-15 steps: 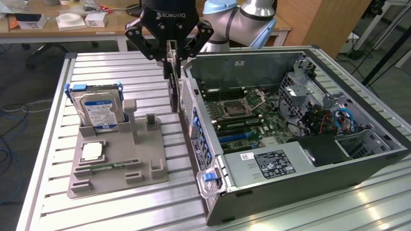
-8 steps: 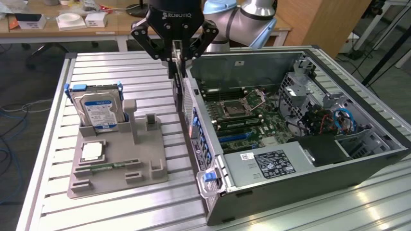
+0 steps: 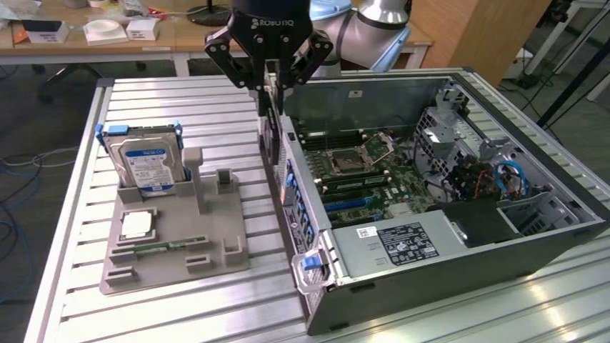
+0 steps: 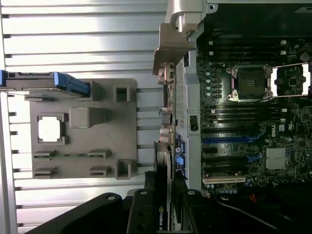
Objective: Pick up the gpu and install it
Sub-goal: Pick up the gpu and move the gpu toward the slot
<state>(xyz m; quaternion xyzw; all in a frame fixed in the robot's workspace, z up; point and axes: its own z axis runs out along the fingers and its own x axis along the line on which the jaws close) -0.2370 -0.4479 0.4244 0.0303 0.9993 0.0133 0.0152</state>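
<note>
The gpu is a thin dark card hanging on edge, and my gripper is shut on its upper edge. It hangs just above the rear wall of the open computer case, between the case and the grey fixture. The wrist view looks down the gpu edge-on, gripped between my gripper's black fingers, with a green logo showing on it. Inside the case lies the motherboard with blue card slots, also seen as blue card slots in the wrist view.
A grey fixture on the slatted metal table holds an upright silver hard drive, a square processor chip and a slim green memory stick. The power supply fills the case's near end. A desk with boxes stands behind.
</note>
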